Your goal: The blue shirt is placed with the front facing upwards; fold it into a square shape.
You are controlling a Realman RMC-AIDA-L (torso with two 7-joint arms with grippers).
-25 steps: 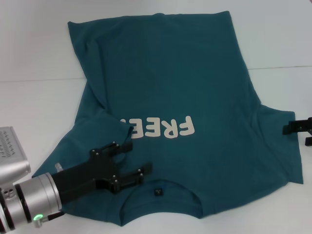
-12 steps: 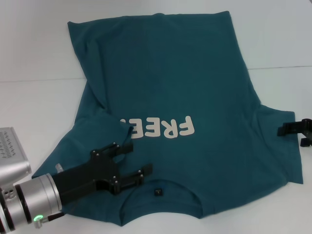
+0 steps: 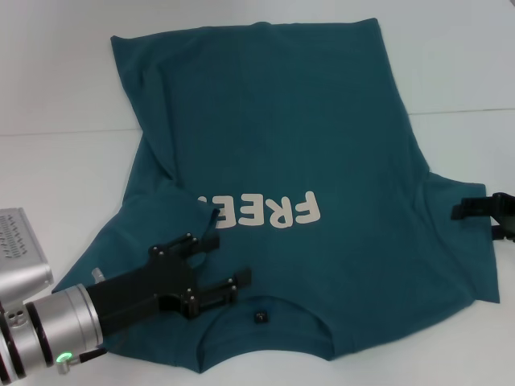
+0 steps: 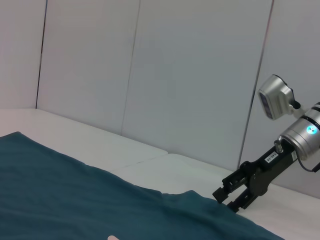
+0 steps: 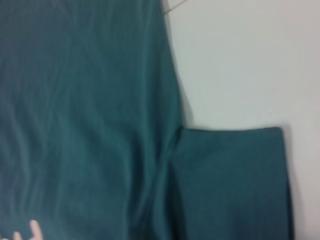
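A: Two grippers are showing in the head view. How is the blue shirt [image 3: 282,201] lying, and why?

B: It is lying front up on the white table [image 3: 56,96], collar nearest the robot, "FREE!" lettering [image 3: 265,211] facing up. The robot's-left sleeve is lying doubled inward over the chest, covering the end of the lettering; judged, this is the first side fold. The left gripper [image 3: 216,269] is hanging over the shoulder area just beside the collar, fingers parted, holding nothing. The right gripper [image 3: 483,213] is sitting at the outer edge of the opposite sleeve, which is lying flat and unfolded; whether its fingers are parted cannot be told here.

A: And the left wrist view?

B: It is looking across the blue fabric [image 4: 75,200] toward the far gripper [image 4: 235,192], whose fingertips are sitting at the cloth edge, apparently spread; contact cannot be confirmed.

A: The right wrist view?

B: It is showing the flat sleeve [image 5: 230,180] beside the shirt body, table alongside. No fingers are appearing. Judged, that sleeve is awaiting its fold.
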